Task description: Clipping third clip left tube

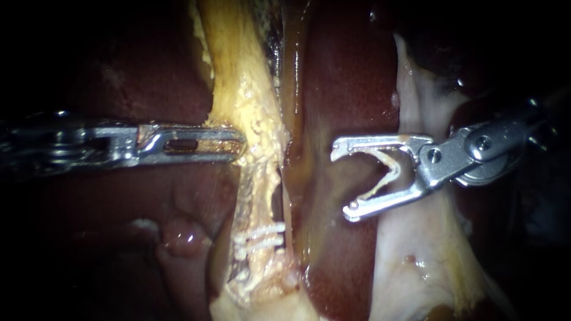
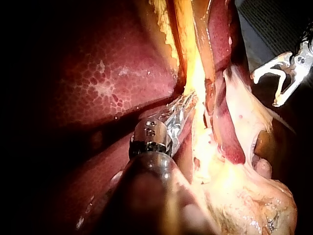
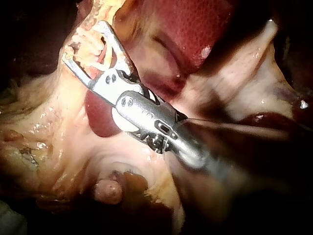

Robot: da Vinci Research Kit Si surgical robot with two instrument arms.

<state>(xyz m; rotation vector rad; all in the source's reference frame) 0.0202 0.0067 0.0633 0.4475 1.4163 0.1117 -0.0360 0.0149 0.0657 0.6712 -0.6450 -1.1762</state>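
The left tube [image 1: 238, 77] is a yellow, fat-crusted strand running down the middle of the endoscope view. Two white clips [image 1: 262, 233] sit across it low down. My left instrument [image 1: 239, 142] comes in level from the left, its jaws shut on the yellow tissue at the tube's left edge; it also grips there in the left wrist view [image 2: 188, 100]. My right instrument [image 1: 342, 179] stands to the right of the tube, apart from it. Its jaws are spread wide and hold an open white clip [image 1: 389, 169]. The right wrist view shows the same spread jaws [image 3: 83, 40].
Dark red liver [image 1: 351, 77] lies between the tube and the right instrument. A brownish strand [image 1: 292, 89] runs just right of the tube. Pale, filmy tissue [image 1: 416, 255] spreads under the right instrument. A small pink nodule [image 1: 178, 235] sits at the lower left.
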